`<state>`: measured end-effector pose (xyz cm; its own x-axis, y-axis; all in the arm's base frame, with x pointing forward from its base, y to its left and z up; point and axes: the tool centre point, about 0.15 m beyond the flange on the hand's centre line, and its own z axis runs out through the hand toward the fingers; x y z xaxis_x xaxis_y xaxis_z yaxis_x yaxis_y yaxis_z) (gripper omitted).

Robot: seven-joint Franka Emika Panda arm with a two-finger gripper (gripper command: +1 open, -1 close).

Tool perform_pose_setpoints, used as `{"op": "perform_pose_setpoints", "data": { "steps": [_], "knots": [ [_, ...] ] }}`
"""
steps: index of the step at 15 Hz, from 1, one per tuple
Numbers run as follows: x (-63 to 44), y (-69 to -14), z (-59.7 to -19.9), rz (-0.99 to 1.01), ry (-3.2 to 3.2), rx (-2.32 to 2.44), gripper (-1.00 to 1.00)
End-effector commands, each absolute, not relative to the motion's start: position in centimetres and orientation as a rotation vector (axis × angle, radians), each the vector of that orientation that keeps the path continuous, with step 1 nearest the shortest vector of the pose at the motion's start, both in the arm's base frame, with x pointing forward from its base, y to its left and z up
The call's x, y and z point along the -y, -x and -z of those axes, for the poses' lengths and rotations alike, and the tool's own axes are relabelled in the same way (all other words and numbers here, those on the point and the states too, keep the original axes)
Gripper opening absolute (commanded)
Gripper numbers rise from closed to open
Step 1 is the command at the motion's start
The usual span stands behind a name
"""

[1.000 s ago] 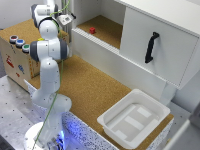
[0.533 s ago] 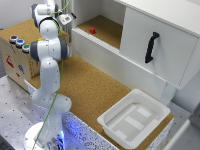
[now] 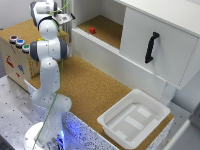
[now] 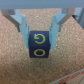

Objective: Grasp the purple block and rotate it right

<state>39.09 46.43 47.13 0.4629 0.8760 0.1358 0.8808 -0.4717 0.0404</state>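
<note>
Hand straddles purple block, fingers closed on it, cork counter beneath. We'd turn right slowly.

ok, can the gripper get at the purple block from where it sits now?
Yes. In the wrist view the purple block sits between the gripper fingers, jaws closed on it from either side. The pads already touch it.

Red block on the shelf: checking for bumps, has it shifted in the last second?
No. The small red block sits at the same spot relative to the white cabinet door.
</note>
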Motion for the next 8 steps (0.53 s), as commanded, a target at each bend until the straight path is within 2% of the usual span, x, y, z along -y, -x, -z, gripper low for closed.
{"op": "perform_pose_setpoints", "data": {
  "steps": [1,8],
  "knots": [
    [-47.2,-37.3,-47.9,0.242,2.96,1.045,-1.0],
    [-45.8,-37.1,-45.2,0.495,3.191,0.286,-1.0]
  ]
}}
